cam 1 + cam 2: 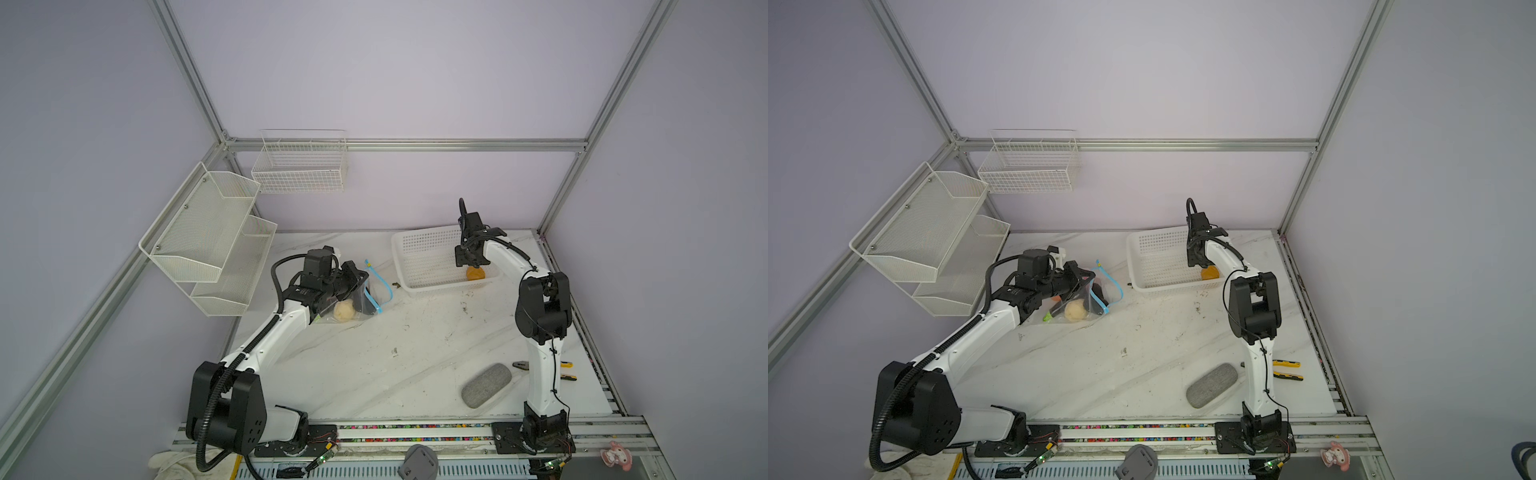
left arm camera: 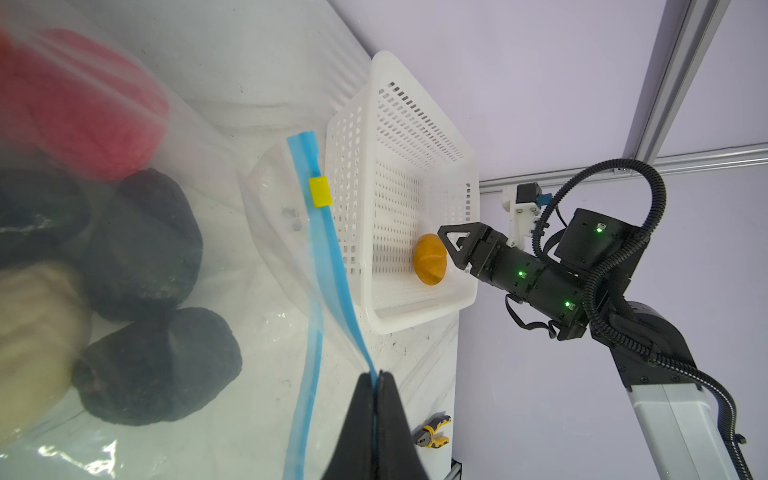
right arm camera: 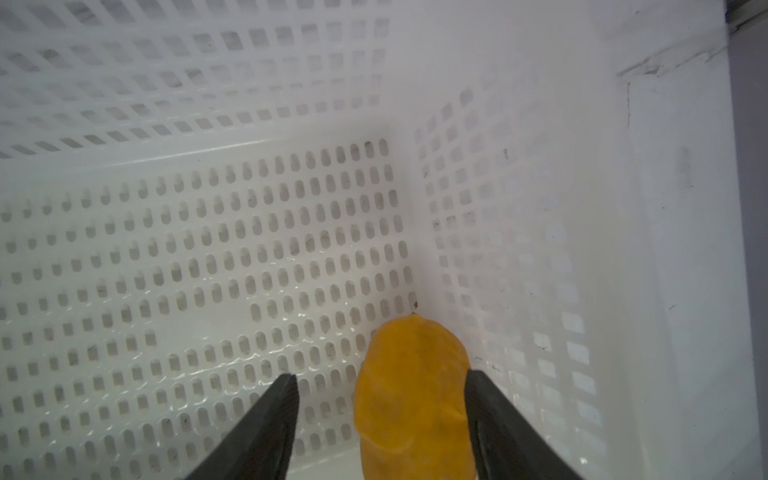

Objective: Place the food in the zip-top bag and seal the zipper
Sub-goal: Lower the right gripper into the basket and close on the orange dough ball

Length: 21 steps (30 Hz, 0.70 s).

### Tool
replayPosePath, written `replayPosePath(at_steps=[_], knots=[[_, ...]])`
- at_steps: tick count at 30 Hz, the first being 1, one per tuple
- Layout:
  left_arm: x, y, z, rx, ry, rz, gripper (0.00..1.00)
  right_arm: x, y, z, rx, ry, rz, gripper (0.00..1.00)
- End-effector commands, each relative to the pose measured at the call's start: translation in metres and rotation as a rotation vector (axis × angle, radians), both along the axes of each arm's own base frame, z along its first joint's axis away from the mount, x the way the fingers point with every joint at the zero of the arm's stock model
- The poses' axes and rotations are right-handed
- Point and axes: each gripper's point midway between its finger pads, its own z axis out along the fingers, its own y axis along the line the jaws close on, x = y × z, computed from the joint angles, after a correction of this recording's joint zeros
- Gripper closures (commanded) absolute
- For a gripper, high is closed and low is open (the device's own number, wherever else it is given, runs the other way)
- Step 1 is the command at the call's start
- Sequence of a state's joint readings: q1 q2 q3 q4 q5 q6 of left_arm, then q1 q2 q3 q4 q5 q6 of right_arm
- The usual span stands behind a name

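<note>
Nearly done — we see most food bagged, left gripper pinching the zipper; right gripper gapes above the basket's last orange piece.

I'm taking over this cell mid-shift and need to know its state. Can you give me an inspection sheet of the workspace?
Surface: white marbled table, scuffed with dark marks.
Job's things: zip-top bag with its mouth open, black, pink and cream food inside; zipper unsealed; one orange piece sits in the white basket.
Clutter: grey oval pad and yellow-handled pliers near the right arm.
Grippers: left pincer shut on the zipper; right pincer open above the orange piece.
Cables: black corrugated conduit looped on each arm; no snag seen.
Surroundings: lilac walls, aluminium frame, wire shelves on the wall.
</note>
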State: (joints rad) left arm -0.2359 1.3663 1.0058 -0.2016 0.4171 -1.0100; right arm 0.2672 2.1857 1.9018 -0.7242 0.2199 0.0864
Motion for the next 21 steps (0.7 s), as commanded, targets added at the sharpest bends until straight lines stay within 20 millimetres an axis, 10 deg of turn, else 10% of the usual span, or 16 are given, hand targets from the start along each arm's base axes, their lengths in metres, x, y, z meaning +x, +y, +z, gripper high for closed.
replayPosePath(at_steps=[1, 21], knots=[[0.006, -0.003, 0.034, -0.02, -0.093, -0.014, 1.0, -0.007, -0.01, -0.008, -0.018, 0.044, -0.003, 0.33], [0.009, -0.004, 0.033, -0.021, -0.09, -0.017, 1.0, -0.021, -0.02, -0.037, -0.02, 0.123, -0.021, 0.25]])
